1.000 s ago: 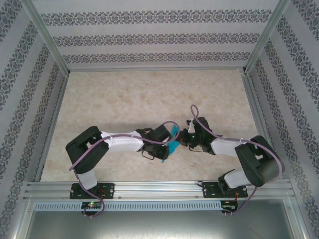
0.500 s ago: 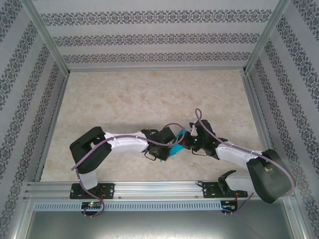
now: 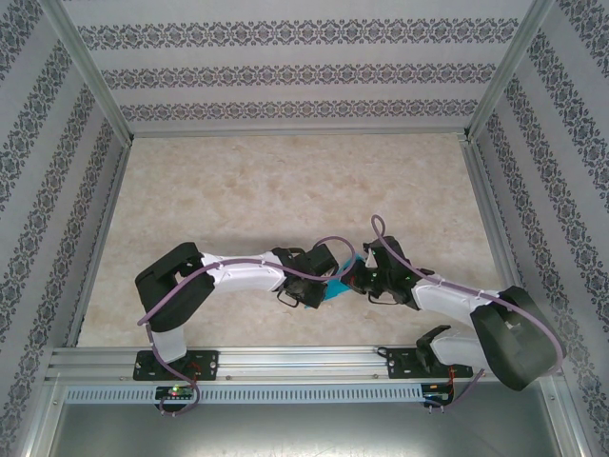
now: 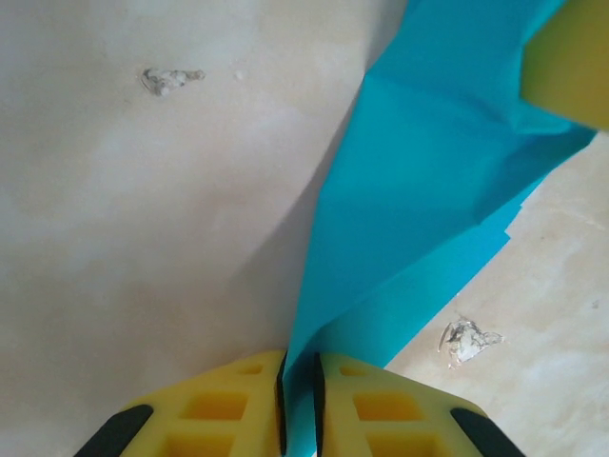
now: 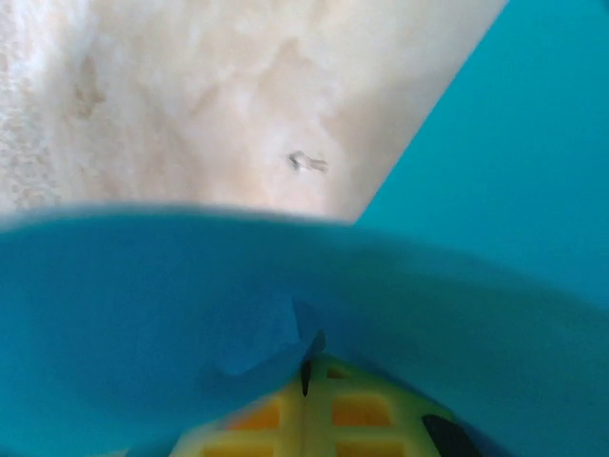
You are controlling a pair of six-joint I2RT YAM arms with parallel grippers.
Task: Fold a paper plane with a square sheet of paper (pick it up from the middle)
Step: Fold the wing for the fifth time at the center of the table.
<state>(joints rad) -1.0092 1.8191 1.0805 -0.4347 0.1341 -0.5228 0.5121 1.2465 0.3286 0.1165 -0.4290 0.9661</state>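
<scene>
My left hand [image 4: 298,381] is pinched on the narrow end of the teal paper [image 4: 428,181]. It fans up-right, creased, to another yellow finger [image 4: 569,59]. Two scuffs on the worktop [image 4: 133,248].

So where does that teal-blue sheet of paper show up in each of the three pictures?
Top view: the thin teal-blue sheet of paper is low in the centre of the picture.
Left wrist view: the paper runs from the left tool at bottom centre to the top right corner.
Right wrist view: the paper bulges across the lower half and right side, above the right tool.
Shared landmark: the beige marbled table under it.
</scene>
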